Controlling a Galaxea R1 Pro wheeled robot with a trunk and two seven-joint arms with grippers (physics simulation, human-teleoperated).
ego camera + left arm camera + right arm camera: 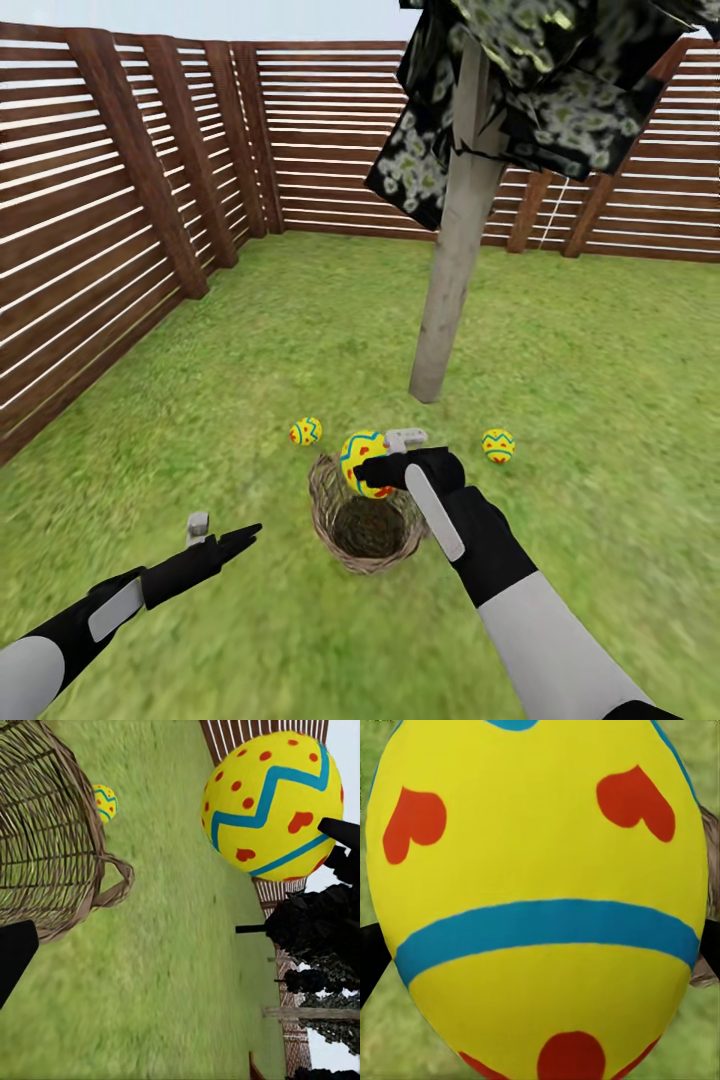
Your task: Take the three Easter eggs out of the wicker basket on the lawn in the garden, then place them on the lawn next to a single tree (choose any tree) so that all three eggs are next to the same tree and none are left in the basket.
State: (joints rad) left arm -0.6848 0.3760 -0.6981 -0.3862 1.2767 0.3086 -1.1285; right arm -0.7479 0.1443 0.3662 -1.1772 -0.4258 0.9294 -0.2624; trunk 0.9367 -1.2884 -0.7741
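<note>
Above wicker basket [366,525]: right gripper [385,470] grips 1 egg [362,462]; left gripper [225,535] state unclear.

Right gripper [372,470] is just above the basket with jaws clamped on something, left gripper [235,538] hangs low near-left, jaws apart and empty.

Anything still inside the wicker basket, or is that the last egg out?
The wicker basket looks empty in the head view: only dark woven bottom shows. The right gripper holds the third egg above its rim, hiding a little of the far inner wall.
</note>
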